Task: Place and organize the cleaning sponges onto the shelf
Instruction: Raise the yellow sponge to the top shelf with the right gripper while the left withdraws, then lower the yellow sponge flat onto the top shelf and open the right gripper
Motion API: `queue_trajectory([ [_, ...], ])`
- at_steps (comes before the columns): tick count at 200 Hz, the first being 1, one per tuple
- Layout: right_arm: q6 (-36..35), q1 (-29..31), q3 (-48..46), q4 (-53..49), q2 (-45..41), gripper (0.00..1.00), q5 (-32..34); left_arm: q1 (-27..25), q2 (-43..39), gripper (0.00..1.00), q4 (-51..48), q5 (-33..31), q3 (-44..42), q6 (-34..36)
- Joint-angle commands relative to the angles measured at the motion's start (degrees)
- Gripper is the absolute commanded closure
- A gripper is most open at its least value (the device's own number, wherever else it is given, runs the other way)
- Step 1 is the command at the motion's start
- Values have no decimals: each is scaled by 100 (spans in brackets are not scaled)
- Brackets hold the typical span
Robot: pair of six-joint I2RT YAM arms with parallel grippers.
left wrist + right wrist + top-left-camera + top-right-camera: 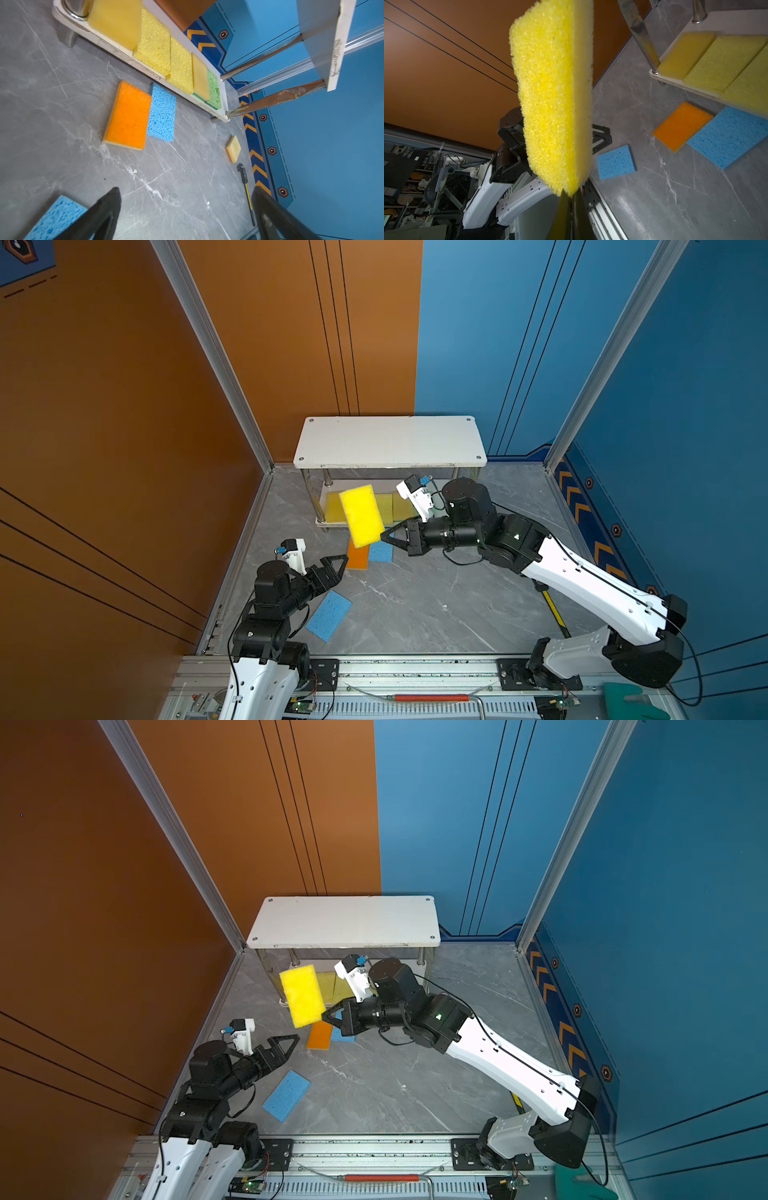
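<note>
1. Both top views: right gripper point(384, 537) pinches yellow sponge point(361, 510) by a corner; shelf point(390, 441) just beyond, orange sponge point(358, 558) below.
2. Left wrist: left gripper point(186, 193) spread, empty; blue sponge point(56, 220) beside one finger.
3. Right wrist: yellow sponge edge clamped between fingertips.

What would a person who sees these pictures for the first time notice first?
The bright yellow sponge, held in the air by the shut right end effector in front of the shelf. Next, the orange sponge and a blue sponge lying side by side on the grey table before it.
</note>
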Motion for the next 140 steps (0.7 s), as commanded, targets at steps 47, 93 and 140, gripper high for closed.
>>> queue_trajectory([
  [47, 374, -343, 3500, -577, 2348, 100, -435, -213, 126, 2, -1510, -1537, 1653, 1923],
  [93, 1012, -585, 5447, -683, 4004, 100, -634, -294, -59, 2, -1579, -2027, 1453, 2206],
  [140, 1370, -808, 6028, -431, 4785, 100, -559, -412, -53, 2, -1570, -2054, 1441, 2262],
])
